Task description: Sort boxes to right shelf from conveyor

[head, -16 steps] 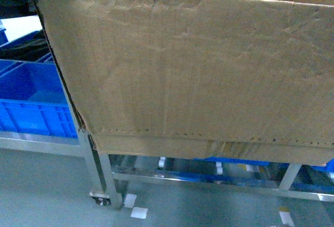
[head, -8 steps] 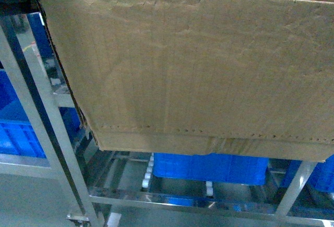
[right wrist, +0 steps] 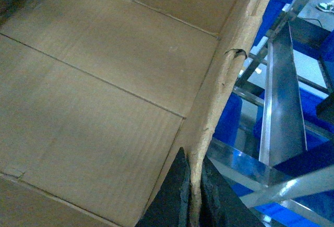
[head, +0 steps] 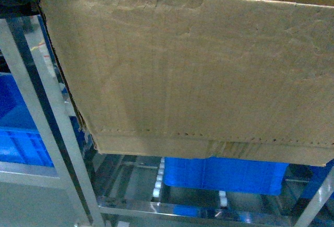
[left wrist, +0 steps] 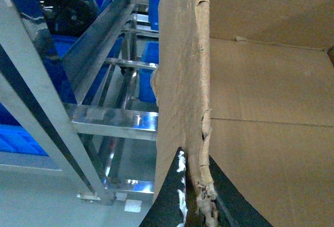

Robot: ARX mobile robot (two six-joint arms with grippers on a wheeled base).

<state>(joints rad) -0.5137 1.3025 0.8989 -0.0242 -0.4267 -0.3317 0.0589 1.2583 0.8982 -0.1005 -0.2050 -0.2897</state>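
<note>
A large brown cardboard box (head: 198, 70) with a ragged top edge fills most of the head view, held in the air in front of the shelf (head: 47, 128). My left gripper (left wrist: 195, 198) is shut on the box's torn left wall (left wrist: 182, 81), one black finger (left wrist: 168, 198) outside and one inside. On the opposite side, my right gripper (right wrist: 194, 198) pinches the right wall (right wrist: 229, 81) the same way. The box's inside (right wrist: 104, 91) looks empty. Both grippers are hidden behind the box in the head view. The conveyor is out of view.
Steel uprights and sloped tiers of the shelf (left wrist: 104, 117) stand close on the left and run past the box's right side (right wrist: 282, 107). A blue bin (head: 224, 175) sits on the lower tier under the box, another blue bin (head: 21, 133) at far left. White rollers (head: 159, 177) line the tier.
The box keeps its place in the head view while the shelf frame and blue bins behind it have slid right and come nearer. Both grips are unchanged.
</note>
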